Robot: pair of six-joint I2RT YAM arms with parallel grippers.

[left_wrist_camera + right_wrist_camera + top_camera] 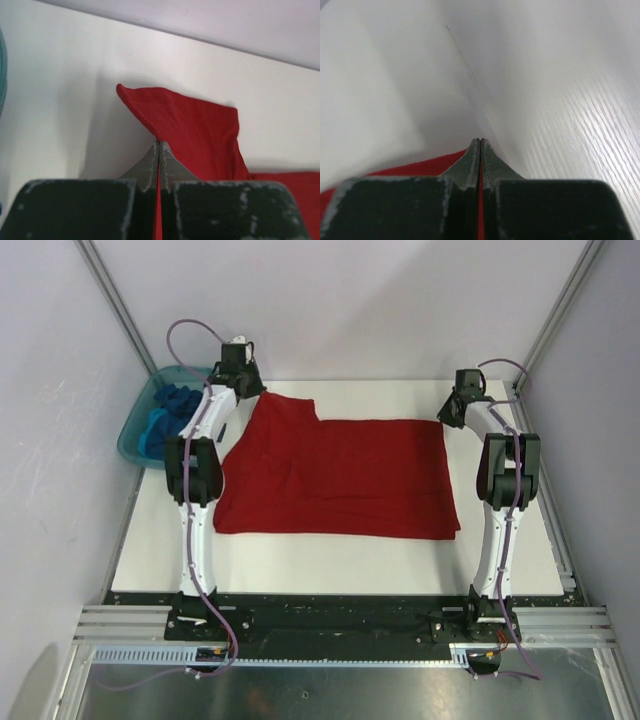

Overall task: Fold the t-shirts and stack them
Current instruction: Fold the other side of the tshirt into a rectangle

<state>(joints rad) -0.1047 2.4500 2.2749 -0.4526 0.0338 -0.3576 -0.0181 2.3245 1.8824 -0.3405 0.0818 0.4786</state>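
Observation:
The large red t-shirt [340, 475] lies spread on the white table, one sleeve sticking out at the far left. My left gripper [250, 390] is shut on that far-left sleeve edge; in the left wrist view the red cloth [195, 130] runs between the closed fingers [150, 165]. My right gripper [447, 418] is shut on the shirt's far-right corner; in the right wrist view red cloth [405, 167] shows beside and between the fingertips [490, 162]. Blue t-shirts [165, 420] lie crumpled in the teal tub.
The translucent teal tub [135, 435] stands on the table's far-left corner, beside my left arm. White walls close in at the back and both sides. The table's near edge meets a black rail [330, 610].

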